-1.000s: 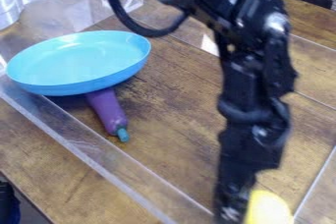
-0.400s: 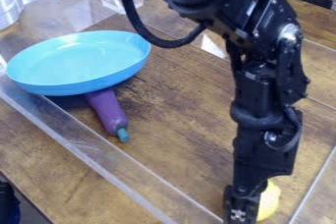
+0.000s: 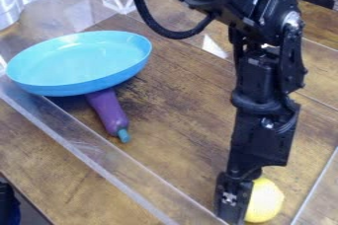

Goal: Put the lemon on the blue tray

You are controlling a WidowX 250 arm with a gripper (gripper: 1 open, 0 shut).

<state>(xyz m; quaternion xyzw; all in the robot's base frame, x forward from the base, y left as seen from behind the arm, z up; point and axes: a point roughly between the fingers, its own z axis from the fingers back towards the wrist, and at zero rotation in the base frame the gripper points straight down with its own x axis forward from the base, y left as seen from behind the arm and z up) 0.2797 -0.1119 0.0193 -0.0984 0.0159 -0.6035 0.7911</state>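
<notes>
Large round shallow light-blue plastic tray (image 3: 79, 61) sits upper left on the dark wood-grain table (image 3: 172, 101), nothing inside. Smooth purple eggplant with teal stem (image 3: 110, 113) touches its near rim. Small glossy yellow oval lemon (image 3: 264, 201) lies bottom right, beside the black gripper (image 3: 232, 197), fingers spread, gripping nothing.

A purple eggplant (image 3: 107, 112) with a teal stem lies on the brown wooden table (image 3: 172, 111). A clear plastic wall (image 3: 93, 150) runs along the table's near side.
</notes>
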